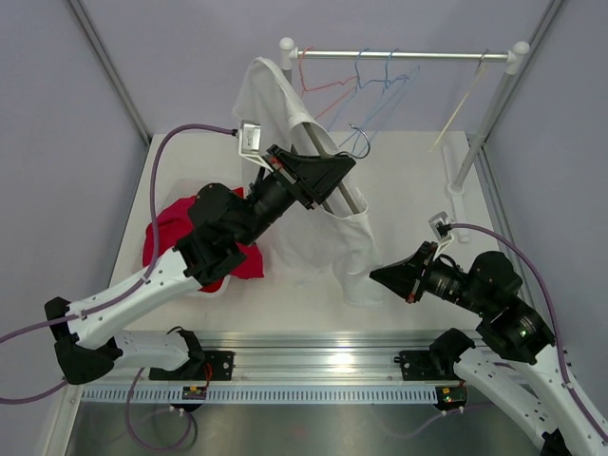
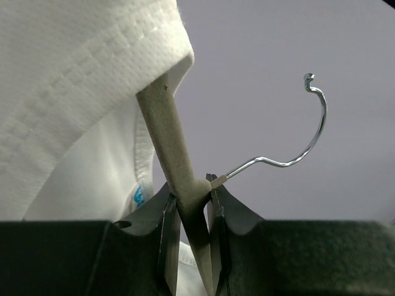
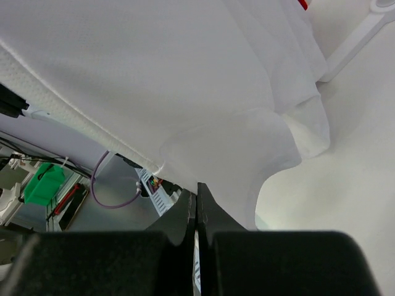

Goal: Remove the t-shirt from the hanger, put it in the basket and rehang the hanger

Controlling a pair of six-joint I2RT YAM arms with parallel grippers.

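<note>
A white t-shirt [image 1: 321, 237] hangs on a beige hanger [image 1: 319, 152] with a metal hook [image 1: 359, 142], held up over the middle of the table. My left gripper [image 1: 334, 177] is shut on the hanger's neck; in the left wrist view the hanger [image 2: 165, 132] runs up between the jaws [image 2: 192, 192], with the hook [image 2: 311, 132] to the right and the t-shirt [image 2: 74, 92] draped over the left arm. My right gripper [image 1: 373, 275] sits at the shirt's low right corner. In the right wrist view its jaws [image 3: 197, 188] are pressed together at the lower edge of the t-shirt [image 3: 185, 80].
A red garment [image 1: 176, 228] lies heaped at the left of the table. A white rack [image 1: 399, 55] stands at the back with several coloured wire hangers [image 1: 372, 84]; its right post [image 1: 475, 142] stands near my right arm, and its foot [image 3: 355, 40] shows beyond the cloth.
</note>
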